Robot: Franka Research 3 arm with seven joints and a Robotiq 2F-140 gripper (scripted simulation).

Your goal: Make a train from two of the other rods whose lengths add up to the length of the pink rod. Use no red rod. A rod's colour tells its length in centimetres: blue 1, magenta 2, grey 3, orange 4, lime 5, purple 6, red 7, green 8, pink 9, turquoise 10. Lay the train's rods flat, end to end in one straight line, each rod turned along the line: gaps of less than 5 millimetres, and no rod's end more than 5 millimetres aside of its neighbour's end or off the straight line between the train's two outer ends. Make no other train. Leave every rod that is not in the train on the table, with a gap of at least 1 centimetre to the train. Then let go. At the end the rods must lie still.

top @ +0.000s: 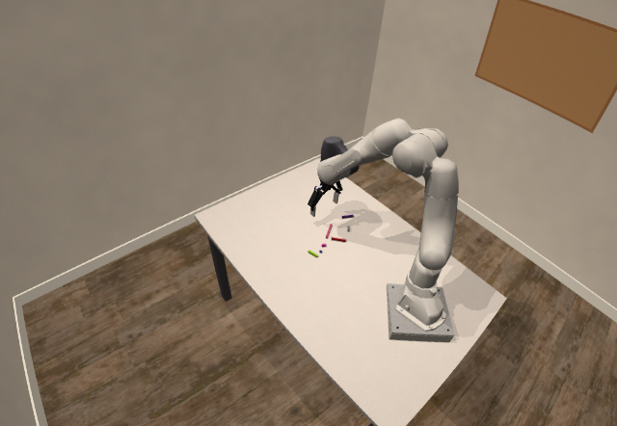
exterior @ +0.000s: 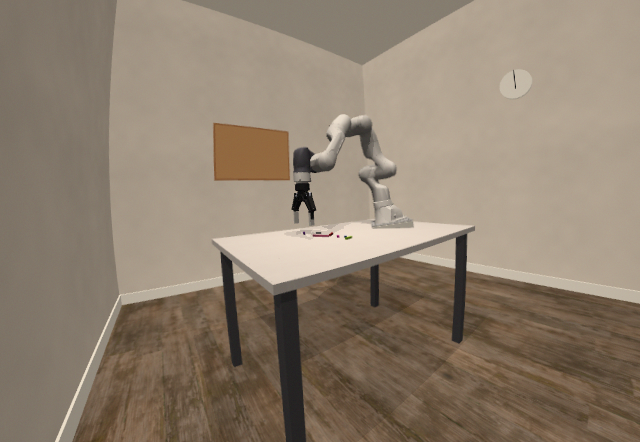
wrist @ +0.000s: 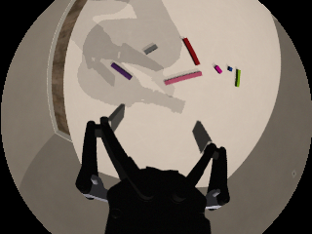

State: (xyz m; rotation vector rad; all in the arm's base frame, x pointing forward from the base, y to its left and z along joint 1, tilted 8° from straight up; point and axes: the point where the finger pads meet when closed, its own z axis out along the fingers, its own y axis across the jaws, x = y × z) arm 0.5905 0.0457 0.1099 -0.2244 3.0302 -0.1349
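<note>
fingers: spread to full width, nothing held between them; both pads are seen above bare table in the wrist view.
gripper (wrist: 159, 127): black, pointed straight down, held well above the table (top: 279, 281) and off to one side of the rod cluster, nearest the purple rod.
purple rod (wrist: 121, 70): flat on the table, closest rod to the gripper, lying inside the arm's shadow.
grey rod (wrist: 151, 49): short, flat, just beyond the purple rod, apart from it.
pink rod (wrist: 182, 77): longest of the set, flat, mid-cluster, between the purple rod and the small pieces; no rod is seen touching it.
red rod (wrist: 190, 51): flat, near one end of the pink rod, angled to it, a small gap seen between them.
magenta rod (wrist: 218, 69): short, past that same end of the pink rod.
blue rod (wrist: 229, 68): tiny, beside the magenta rod; contact cannot be told.
lime rod (wrist: 238, 78): outermost, farthest from the gripper, apart from the rest.
train: none laid; no two rods are lined end to end.
arm (top: 438, 212): white, bolted to a grey base plate (top: 393, 332) near the table's edge.
markings: no brand, label or writing can be read on any part.
walls: a cork board (exterior: 251, 151) and a clock (exterior: 522, 84) without numerals.
</note>
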